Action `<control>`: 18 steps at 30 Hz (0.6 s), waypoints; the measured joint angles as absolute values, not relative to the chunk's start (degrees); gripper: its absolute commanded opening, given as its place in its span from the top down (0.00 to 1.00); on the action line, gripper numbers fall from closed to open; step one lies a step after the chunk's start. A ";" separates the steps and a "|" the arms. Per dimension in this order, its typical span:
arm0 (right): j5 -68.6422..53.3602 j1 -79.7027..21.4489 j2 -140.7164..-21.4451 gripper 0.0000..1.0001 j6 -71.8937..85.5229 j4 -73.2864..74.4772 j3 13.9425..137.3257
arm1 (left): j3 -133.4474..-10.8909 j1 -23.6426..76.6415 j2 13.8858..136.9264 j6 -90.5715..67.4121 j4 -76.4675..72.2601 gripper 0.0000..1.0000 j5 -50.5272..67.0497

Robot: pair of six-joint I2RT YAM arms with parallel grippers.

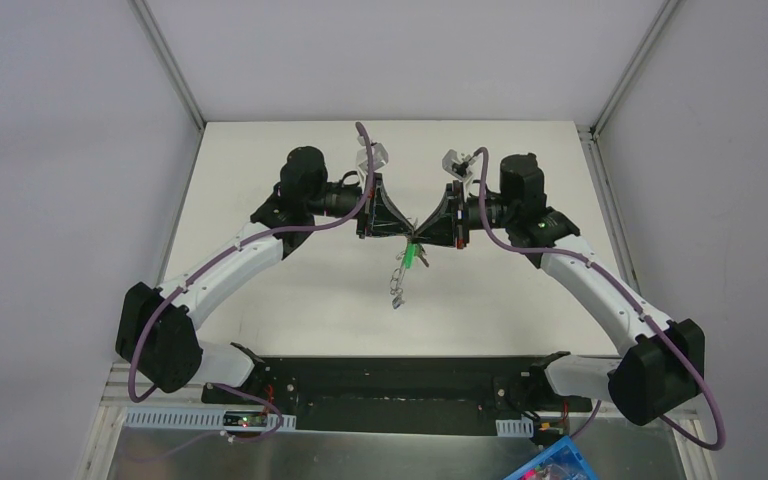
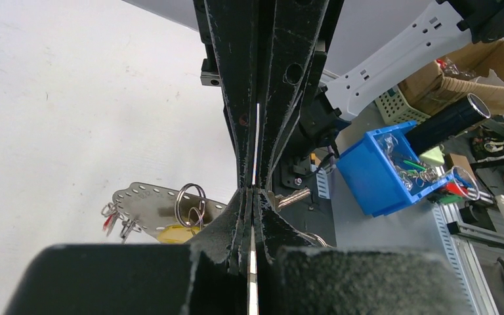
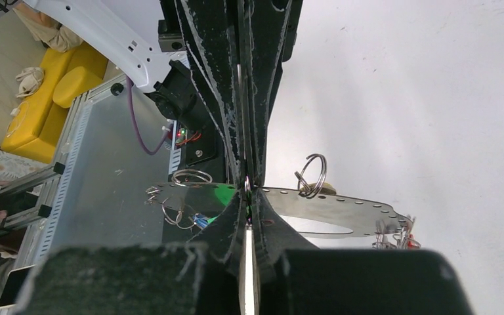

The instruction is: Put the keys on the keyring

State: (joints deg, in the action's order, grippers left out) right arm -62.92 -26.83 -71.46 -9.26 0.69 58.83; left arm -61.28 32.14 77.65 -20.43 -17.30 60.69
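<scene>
Two clenched grippers, left gripper (image 2: pixel 251 191) and right gripper (image 3: pixel 247 191), pinch the perforated plate (image 3: pixel 331 205) tip to tip. Hanging from the plate's rings (image 3: pixel 312 174) are a green key (image 1: pixel 412 258) and, at its end, a red key (image 2: pixel 108 221). I judge little remains, as no loose key shows.

A blue bin (image 2: pixel 371 176) sits off the white table (image 2: pixel 72 98).

Top external: I look steeply down from above and behind the arm bases (image 1: pixel 222 366) onto the white tabletop (image 1: pixel 290 300). Left and right wrist: close-up, facing each other; both show me the perforated grey metal plate (image 2: pixel 146 202) (image 3: pixel 341 207).
</scene>
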 measured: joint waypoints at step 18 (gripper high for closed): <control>-59.02 -28.77 -73.58 1.00 -22.33 17.85 63.72 | -68.99 32.32 77.60 -4.86 2.96 0.69 57.08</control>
